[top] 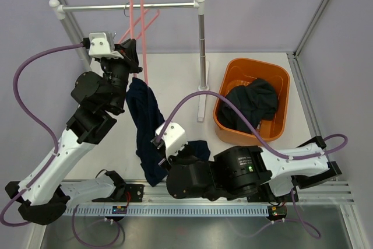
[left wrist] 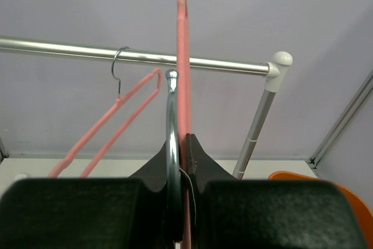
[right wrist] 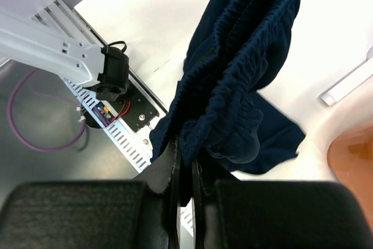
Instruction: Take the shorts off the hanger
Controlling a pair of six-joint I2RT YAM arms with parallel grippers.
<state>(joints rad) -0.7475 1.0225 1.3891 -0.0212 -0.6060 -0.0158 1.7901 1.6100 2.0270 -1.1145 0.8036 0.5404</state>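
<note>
at the twelve o'clock side of the white bench (top: 175,86), a silver clothes rail with white end caps (top: 131,7) stands on its post, and a thin pink hanger with a wire hook (left wrist: 158,77) hangs from it. just right of that one, the left fingers (left wrist: 154,164) are clenched on a second pink hanger (left wrist: 183,56), seen edge-on in the left wrist view with its chrome hook (left wrist: 171,115) pinched alongside. this hanger is tilted upright, and its top rises past the rail. from just beneath those fingers, a long dark navy pair of shorts (top: 145,126) hangs and trails toward six o'clock above the middle of the bench. its upper end meets the low end of the held hanger, though whether the cloth is draped over it or caught on it cannot be told. at the lower end, the right fingers (right wrist: 166,166) are clamped tight on a bunched, gathered fold of the navy cloth, with loose fabric hanging in the air beside them. over at three o'clock, beside the rail's post, sits a rounded orange plastic basket (top: 256,62), and a second crumpled dark navy pair of shorts (top: 252,104) lies inside it. purple cables (top: 35,68) loop from both arms.
</note>
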